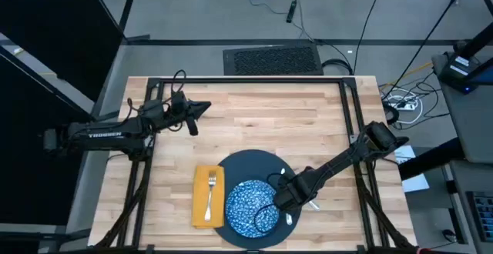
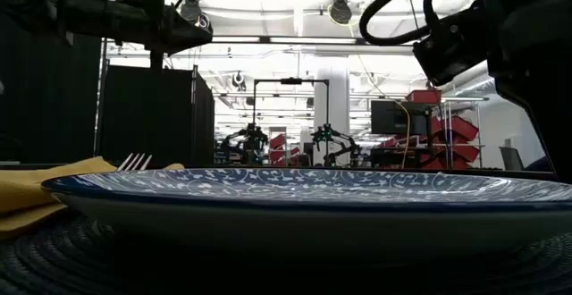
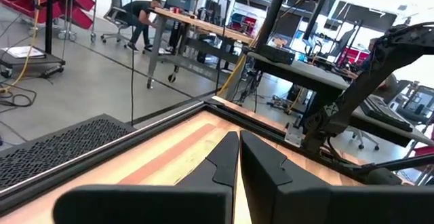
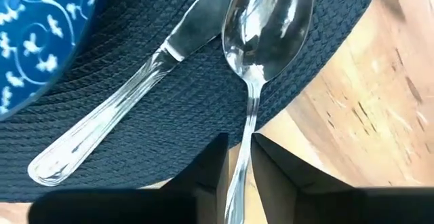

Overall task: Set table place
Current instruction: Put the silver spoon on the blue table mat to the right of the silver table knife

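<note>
Spoon (image 4: 261,27): you saw its handle pinched between the right gripper (image 4: 236,157) fingers, bowl on the dark mat (image 4: 169,108) at 2 o'clock of the patterned plate (image 1: 248,206).
Knife (image 4: 129,95): just beside it, only the right wrist view showed that.
Left gripper (image 3: 237,157): fingers pressed together, raised at the table (image 1: 254,123)'s 10 o'clock.

Robotics lab, workbenches (image 3: 203,27), red bins (image 2: 451,134)

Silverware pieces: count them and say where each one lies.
3. The fork lies on the yellow napkin; the knife and spoon lie on the dark round mat, spoon handle between the right gripper's fingers.
</note>
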Tool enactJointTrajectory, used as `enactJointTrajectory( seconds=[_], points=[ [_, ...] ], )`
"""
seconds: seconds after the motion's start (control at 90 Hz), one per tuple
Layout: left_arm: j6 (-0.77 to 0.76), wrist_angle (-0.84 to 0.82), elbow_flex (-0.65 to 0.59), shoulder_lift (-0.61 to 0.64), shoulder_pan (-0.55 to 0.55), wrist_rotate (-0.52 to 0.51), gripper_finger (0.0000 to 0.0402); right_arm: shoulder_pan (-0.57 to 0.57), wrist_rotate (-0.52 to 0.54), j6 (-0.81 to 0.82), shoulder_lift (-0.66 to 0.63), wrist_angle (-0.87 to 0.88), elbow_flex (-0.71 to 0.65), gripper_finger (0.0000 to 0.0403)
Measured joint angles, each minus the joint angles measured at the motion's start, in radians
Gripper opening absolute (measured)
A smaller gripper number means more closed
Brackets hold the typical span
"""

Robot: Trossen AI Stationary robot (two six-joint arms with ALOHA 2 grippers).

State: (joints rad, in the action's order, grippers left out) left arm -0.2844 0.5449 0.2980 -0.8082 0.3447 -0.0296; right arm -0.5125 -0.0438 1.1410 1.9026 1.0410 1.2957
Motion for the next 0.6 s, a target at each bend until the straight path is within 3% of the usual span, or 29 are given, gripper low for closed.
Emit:
enactJointTrajectory(
  seconds=[0.6],
  points=[
    [0.0,0.0,0.0,0.0,0.0,0.012,0.0,0.0,-0.014,0.019,0.0,-0.073,-0.083,0.0044]
  ],
)
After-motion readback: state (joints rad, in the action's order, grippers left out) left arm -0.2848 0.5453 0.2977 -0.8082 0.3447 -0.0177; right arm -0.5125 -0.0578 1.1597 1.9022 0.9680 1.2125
